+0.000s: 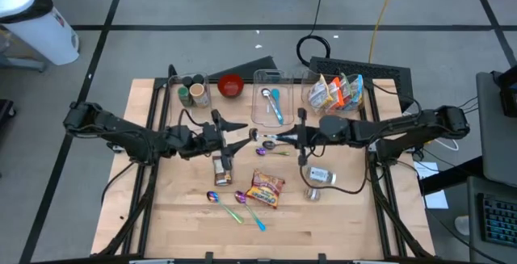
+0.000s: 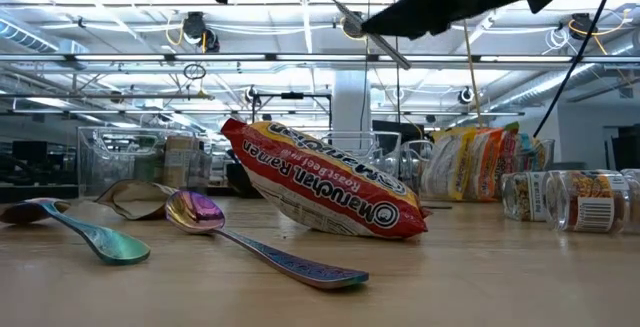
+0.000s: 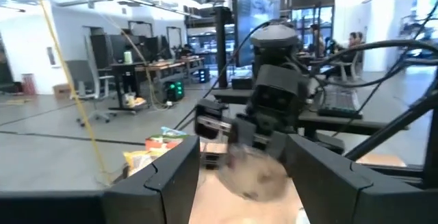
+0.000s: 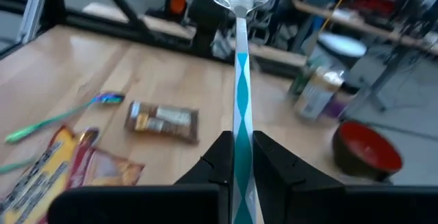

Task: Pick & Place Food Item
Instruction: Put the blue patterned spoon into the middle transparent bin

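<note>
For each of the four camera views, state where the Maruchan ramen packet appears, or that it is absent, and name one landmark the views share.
High view: ramen packet lies low on the table, near the centre.
Low view: ramen packet fills the middle, propped at a tilt.
Left wrist view: not in it.
Right wrist view: ramen packet at the lower left corner, partly cut off.
Shared landmark: the red bowl, in the high and right wrist views.

The high camera is looking straight down on the whole bench [image 1: 178, 215], the low one is sitting at bench level close behind the ramen pack [image 2: 320, 192] facing the room, and each wrist camera is peering past its own fingers, only the right one showing that pack.
</note>
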### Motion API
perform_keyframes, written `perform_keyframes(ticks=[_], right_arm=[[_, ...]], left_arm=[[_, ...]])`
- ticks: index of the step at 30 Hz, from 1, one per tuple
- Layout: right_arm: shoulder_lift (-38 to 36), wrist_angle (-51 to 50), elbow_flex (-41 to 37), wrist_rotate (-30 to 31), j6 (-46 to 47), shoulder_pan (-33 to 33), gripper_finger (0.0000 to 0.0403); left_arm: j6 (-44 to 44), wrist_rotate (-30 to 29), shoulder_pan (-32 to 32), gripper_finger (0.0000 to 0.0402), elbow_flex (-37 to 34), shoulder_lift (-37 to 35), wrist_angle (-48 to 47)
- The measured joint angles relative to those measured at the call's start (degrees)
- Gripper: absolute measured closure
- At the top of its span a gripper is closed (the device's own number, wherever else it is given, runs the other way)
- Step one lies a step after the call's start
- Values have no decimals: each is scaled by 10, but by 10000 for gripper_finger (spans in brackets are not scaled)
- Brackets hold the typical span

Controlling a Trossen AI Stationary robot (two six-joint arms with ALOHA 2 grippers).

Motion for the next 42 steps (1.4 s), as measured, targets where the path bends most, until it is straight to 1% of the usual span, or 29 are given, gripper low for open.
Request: perform_keyframes(ticks=[2,5,8,10,14,18,26,29,39,42], right_arm=[[0,20,0,-1,-8,-6,382],[0,44,0,-5,-10,-14,382],[0,75,0,-37,-6,-23,382],[0,93,0,-60,0,-25,382],[0,109,0,-63,-1,-25,382],[0,112,0,-62,-1,-25,382],[0,113,0,-63,1,-25,382],[0,113,0,-63,1,-25,382],[0,115,0,-63,-4,-24,382],[0,118,0,-63,-5,-24,382]], left_arm=[[-4,13,0,176,0,-1,1],[-9,14,0,176,0,4,2],[-11,16,5,176,0,23,24],[-22,30,15,176,0,45,58],[-40,66,36,176,0,91,114],[-50,88,48,176,10,127,167],[-35,130,59,176,86,207,164],[-24,131,59,176,104,223,164],[-30,125,60,177,110,225,156],[-35,115,60,191,110,225,148]])
